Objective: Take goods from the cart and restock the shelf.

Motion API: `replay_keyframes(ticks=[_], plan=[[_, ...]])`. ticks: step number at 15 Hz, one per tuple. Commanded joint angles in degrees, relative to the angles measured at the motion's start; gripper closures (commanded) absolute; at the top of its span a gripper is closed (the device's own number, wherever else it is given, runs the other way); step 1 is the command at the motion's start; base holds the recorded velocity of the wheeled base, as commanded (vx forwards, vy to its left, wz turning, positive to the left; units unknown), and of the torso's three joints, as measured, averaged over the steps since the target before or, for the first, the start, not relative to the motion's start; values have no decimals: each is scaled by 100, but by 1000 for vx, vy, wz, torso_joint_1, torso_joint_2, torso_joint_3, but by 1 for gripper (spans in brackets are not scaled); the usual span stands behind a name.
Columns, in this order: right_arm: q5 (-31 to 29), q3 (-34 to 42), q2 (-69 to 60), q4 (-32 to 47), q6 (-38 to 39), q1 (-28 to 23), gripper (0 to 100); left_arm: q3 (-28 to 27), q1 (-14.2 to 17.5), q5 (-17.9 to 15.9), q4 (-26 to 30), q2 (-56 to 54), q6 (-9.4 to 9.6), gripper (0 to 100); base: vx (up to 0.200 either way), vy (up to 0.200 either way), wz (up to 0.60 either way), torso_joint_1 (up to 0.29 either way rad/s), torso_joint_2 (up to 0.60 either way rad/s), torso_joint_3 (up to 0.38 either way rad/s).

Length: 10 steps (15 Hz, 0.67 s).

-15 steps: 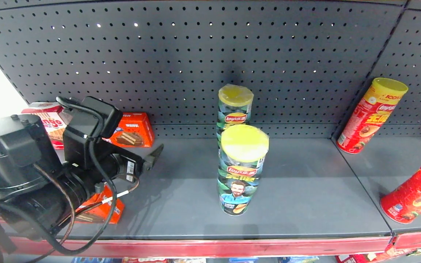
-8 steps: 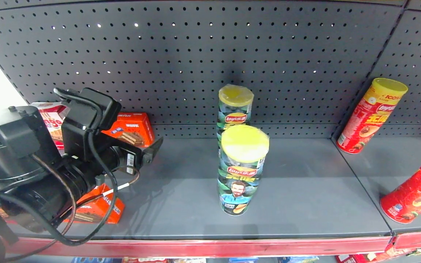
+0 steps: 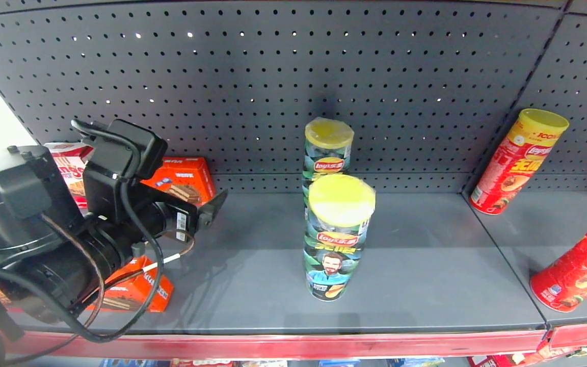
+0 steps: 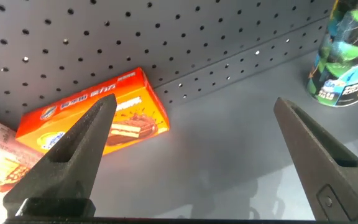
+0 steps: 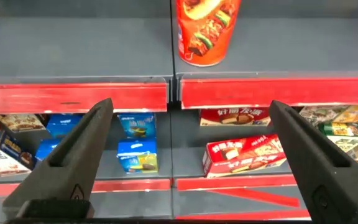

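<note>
Head view: shelf (image 3: 426, 275) is grey with a red front strip (image 3: 283, 346) and a pegboard back (image 3: 273, 76). Front green can (image 3: 335, 244) stands upright mid-shelf with a yellow lid. Rear green can (image 3: 327, 153) is directly behind it, near the pegboard. Orange box (image 3: 185, 179) sits against the pegboard on the left, with a red-and-white box (image 3: 69, 165) further left. Second orange box (image 3: 138, 294) lies near the front edge, partly under the left arm. Left hand (image 3: 212, 208) hangs over the shelf's left part, well apart from the cans; can't tell finger spacing from this angle. Two red cans are on the next bay to the right: one (image 3: 520, 160) at the back, one (image 3: 581, 267) near the front. Both look tilted.

Left wrist view: left hand (image 4: 194, 106) is spread wide, with bare shelf showing between the fingers. The orange box (image 4: 101, 121) is ahead at the pegboard, just beside one finger's tip in the frame. A green can (image 4: 347, 56) sits beyond the other finger; can't tell which of the two.

Right wrist view: right hand (image 5: 190, 109) is spread wide and grips nothing. It faces a red shelf strip (image 5: 229, 93) with a red can base (image 5: 206, 31) standing above it. Lower shelves carry blue packs (image 5: 135, 146) and a red carton (image 5: 247, 154).
</note>
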Motion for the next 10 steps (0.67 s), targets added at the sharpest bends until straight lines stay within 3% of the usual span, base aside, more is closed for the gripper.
replay_keyframes(ticks=[1,6,7,10], plan=[[2,38,-50,2,9,-6,0,4,-14,2,0,3,3,0,0,0,0,0,0,0],[2,38,-59,-7,18,-6,0,681,-102,-16,44,-849,-23,0,0,0,0,0,0,0],[2,38,-59,-7,18,-6,0,1015,-93,-183,26,-1280,-23,0,0,0,0,0,0,0],[2,38,-59,-7,18,-6,0,804,-111,-482,88,-1877,-32,0,0,0,0,0,0,0]])
